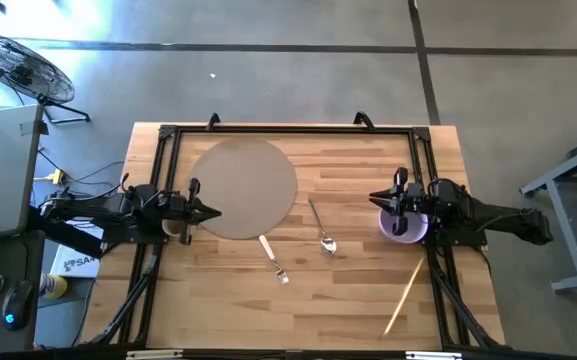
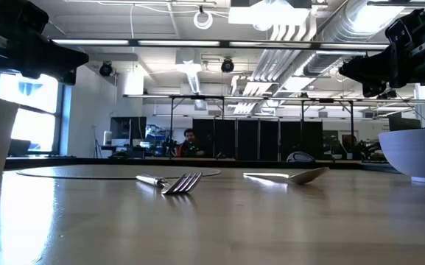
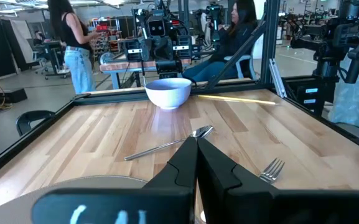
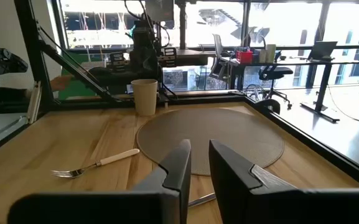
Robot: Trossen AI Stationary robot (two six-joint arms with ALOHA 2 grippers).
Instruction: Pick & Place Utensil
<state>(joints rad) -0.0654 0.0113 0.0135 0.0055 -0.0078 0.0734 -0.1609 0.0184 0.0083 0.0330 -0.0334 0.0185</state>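
Observation:
A fork [image 1: 273, 260] with a pale handle and a metal spoon [image 1: 320, 229] lie flat on the wooden table, right of a round tan mat [image 1: 246, 187]. In the low view the fork [image 2: 179, 182] and spoon [image 2: 289, 177] rest side by side. My left gripper [image 1: 214, 212] hovers shut at the mat's left near rim, pointing at the spoon [image 3: 170, 144] and fork [image 3: 271, 169]. My right gripper [image 1: 375, 198] hangs above a pale purple bowl [image 1: 405, 225], pointing left with a narrow gap between its fingers [image 4: 200, 155]. The fork [image 4: 92, 167] lies ahead of it.
A paper cup [image 1: 173, 228] stands under the left arm, seen beyond the mat [image 4: 144, 96]. A thin yellow stick [image 1: 405, 295] lies near the table's right near corner. A black frame [image 1: 168, 135] borders the table. People stand and sit in the room beyond.

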